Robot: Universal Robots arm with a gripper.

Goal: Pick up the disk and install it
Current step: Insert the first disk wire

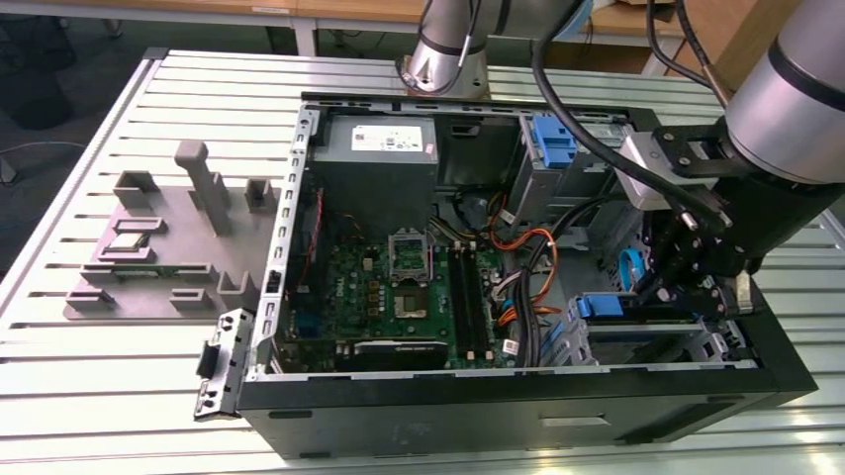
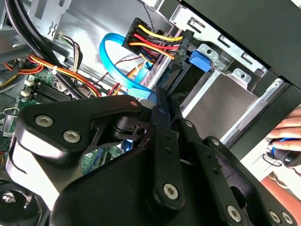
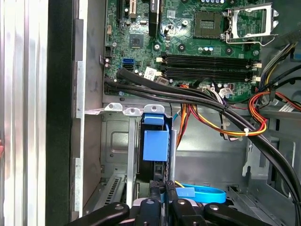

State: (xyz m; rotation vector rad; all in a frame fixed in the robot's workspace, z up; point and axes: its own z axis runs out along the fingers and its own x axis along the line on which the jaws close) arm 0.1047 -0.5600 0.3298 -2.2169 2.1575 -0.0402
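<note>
Inside case, end effector (image 1: 690, 282) by disk (image 3: 155, 146)

The drive cage (image 3: 136, 155) is hiding most of the disk (image 3: 155, 141) in the first wrist view. The second wrist view's edge is cutting off a hand (image 2: 287, 139).

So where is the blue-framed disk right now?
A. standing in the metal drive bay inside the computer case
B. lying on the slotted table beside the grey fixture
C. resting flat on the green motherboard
A: in the first wrist view the blue-framed disk stands in the metal drive bay, just ahead of the gripper.
</note>
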